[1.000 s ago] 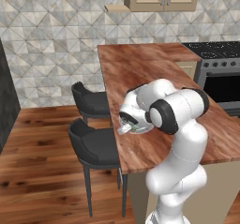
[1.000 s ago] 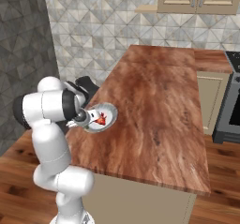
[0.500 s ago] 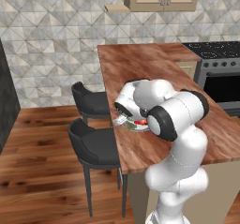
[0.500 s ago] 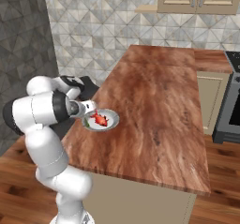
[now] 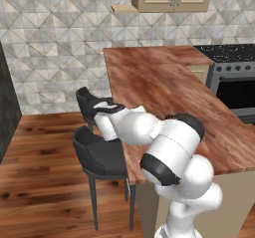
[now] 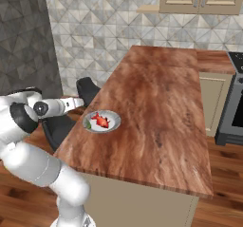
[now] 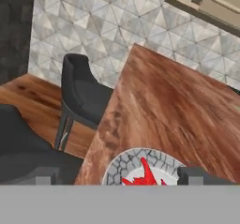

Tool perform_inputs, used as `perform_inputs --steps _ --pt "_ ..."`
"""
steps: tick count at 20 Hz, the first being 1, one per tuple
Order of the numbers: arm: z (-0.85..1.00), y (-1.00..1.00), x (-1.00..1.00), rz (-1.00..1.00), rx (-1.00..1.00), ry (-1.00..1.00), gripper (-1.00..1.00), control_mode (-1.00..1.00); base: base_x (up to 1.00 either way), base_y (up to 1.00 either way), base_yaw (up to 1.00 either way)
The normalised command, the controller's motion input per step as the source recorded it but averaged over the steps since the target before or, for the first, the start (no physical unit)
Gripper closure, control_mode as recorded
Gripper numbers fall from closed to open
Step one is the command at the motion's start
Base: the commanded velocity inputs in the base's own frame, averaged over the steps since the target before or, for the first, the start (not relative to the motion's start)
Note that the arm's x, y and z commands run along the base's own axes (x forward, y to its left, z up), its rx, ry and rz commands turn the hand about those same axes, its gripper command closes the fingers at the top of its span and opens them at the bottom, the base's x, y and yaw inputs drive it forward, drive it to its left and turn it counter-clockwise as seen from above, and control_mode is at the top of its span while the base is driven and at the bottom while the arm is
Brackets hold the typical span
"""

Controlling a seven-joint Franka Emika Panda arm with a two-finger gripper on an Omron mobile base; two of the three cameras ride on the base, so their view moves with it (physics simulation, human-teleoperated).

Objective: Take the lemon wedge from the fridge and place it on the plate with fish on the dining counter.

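In the left base view, the white arm reaches left over the dining counter (image 5: 164,82) edge toward two dark stools (image 5: 99,155); the arm hides the plate; in the right base view, the plate (image 6: 102,121) sits near the counter's left edge, the red fish (image 6: 101,120) lying lengthwise from upper left to lower right, a green bit at its near-left rim too small to identify; in the hand view, the gripper (image 7: 112,177) stands wide open, empty, fingertips (image 7: 191,175) straddling the cut-off plate.

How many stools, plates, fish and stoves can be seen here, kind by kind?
Stools: 2
Plates: 1
Fish: 1
Stoves: 1
Total: 5
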Motion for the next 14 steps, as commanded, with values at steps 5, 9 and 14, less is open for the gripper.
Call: perform_inputs --steps 5,9,14 --pt "1.00 -0.02 -1.00 -0.10 0.08 0.00 -1.00 -1.00 0.00 0.00 0.00" --pt "1.00 -0.06 -0.99 -0.08 0.08 0.00 -1.00 -1.00 0.00 0.00 0.00" --pt "1.00 0.01 -0.96 -0.12 0.00 -0.22 -1.00 -1.00 0.00 0.00 0.00"
